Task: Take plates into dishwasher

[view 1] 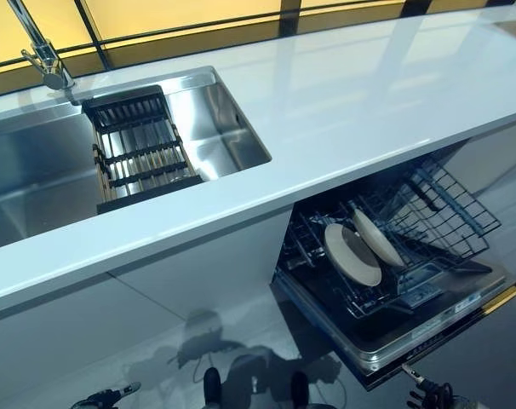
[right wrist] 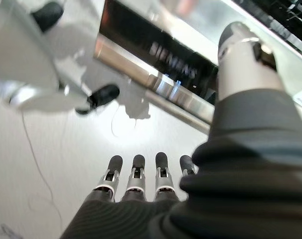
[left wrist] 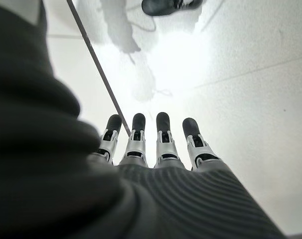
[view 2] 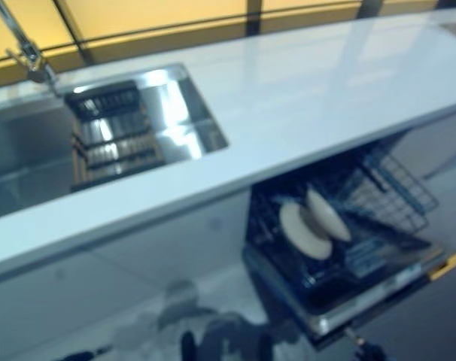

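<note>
The right hand (right wrist: 141,174) hangs over the pale floor (right wrist: 51,164), its fingers (right wrist: 136,172) straight in a row and holding nothing, the thumb (right wrist: 240,55) raised apart. Past them runs the edge of the open dishwasher door (right wrist: 161,69), dark and shiny, with a steel strip along it.

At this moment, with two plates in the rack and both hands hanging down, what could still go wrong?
The two plates lean against each other in the lower rack; a jolt when sliding it in might knock them together. The open dishwasher door juts out low, close to the right hand, which could catch it when the arm next swings. The left hand hangs open over bare floor and looks clear of trouble.
</note>
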### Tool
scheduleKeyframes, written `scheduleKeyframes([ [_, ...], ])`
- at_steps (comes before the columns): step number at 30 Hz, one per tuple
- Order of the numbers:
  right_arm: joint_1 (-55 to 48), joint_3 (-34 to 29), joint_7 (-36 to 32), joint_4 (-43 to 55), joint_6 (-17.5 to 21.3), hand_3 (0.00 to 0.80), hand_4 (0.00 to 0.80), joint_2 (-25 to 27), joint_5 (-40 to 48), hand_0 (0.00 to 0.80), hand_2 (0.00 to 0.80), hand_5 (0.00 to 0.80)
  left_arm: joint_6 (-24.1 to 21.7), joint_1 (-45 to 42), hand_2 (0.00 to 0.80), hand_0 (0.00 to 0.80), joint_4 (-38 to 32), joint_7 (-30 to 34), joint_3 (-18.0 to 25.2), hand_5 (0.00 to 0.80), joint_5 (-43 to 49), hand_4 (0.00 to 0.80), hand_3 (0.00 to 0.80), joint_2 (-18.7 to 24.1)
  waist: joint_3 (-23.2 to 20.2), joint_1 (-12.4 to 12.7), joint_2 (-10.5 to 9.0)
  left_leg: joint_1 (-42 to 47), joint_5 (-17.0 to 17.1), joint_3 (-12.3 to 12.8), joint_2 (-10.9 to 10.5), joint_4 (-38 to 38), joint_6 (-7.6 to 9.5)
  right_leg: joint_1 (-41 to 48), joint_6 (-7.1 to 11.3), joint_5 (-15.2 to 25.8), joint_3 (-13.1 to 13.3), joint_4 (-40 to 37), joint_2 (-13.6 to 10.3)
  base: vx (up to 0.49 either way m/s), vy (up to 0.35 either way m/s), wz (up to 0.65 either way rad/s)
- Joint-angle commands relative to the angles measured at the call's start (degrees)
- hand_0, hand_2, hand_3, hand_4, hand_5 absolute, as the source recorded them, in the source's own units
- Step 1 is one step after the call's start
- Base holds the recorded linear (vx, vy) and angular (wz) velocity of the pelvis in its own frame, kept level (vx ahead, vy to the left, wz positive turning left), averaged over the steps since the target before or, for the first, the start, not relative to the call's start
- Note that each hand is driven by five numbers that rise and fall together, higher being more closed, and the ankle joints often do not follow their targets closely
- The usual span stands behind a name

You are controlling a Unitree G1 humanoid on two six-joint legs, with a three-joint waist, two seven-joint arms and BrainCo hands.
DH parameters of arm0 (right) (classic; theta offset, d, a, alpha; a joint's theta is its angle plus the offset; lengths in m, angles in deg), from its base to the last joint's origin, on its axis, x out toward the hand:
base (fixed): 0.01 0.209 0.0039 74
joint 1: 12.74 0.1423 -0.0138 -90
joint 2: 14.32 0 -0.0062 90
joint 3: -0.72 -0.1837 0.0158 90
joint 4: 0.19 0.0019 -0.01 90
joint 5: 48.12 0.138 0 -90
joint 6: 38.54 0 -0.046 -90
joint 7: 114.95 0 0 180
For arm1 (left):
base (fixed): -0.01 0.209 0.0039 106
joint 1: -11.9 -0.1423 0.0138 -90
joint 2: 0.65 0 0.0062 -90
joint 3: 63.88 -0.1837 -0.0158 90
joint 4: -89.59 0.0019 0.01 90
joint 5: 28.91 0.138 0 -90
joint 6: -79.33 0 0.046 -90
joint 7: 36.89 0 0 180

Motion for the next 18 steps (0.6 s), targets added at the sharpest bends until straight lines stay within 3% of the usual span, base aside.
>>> scheduleKeyframes([
  [1,3.5,-2.7,1.1,-2.3,-0.3,0.0,0.0,0.4,10.8,0.0,0.0,0.0,-1.5,0.3,0.0,0.0,3.3,0.1,0.8,0.0,-2.3,0.0,0.0,0.2,0.5,0.4,1.5,0.2,-5.2,0.5,-1.9,2.0,5.15,-3.4,1.18,-4.5,0.8,8.0,-1.7,-0.064,0.036,-0.01],
  [8,5.6,-8.3,-2.4,-1.8,3.1,0.0,0.0,-2.0,32.6,0.0,0.0,0.0,-4.6,-1.3,0.0,0.0,4.2,1.0,0.7,0.0,-6.4,0.0,0.0,-3.9,1.5,0.0,4.84,-0.9,-5.9,0.8,-3.1,3.8,5.31,-5.1,0.54,-5.5,1.6,9.8,-2.4,-0.038,0.073,-0.03],
  [12,8.3,-11.0,-9.9,-0.4,4.8,0.0,0.0,-2.7,44.3,0.0,0.0,0.0,-5.5,-1.9,0.0,0.0,4.0,0.5,-0.3,0.0,-8.2,0.0,0.0,-7.2,1.9,-0.1,7.37,-1.6,-6.3,1.1,-3.9,5.1,5.2,-6.0,0.23,-6.2,2.4,10.9,-2.9,-0.026,0.109,-0.14],
  [18,14.5,-8.0,-20.0,5.8,6.1,0.0,0.0,-3.7,40.1,0.0,0.0,0.0,-5.6,-4.1,0.0,0.0,2.7,1.7,-1.8,0.0,-9.5,0.0,0.0,-10.5,2.0,0.1,11.92,-1.9,-6.9,1.1,-5.3,7.3,4.95,-7.0,-0.7,-8.3,3.0,13.6,-3.9,0.001,0.143,-0.06],
])
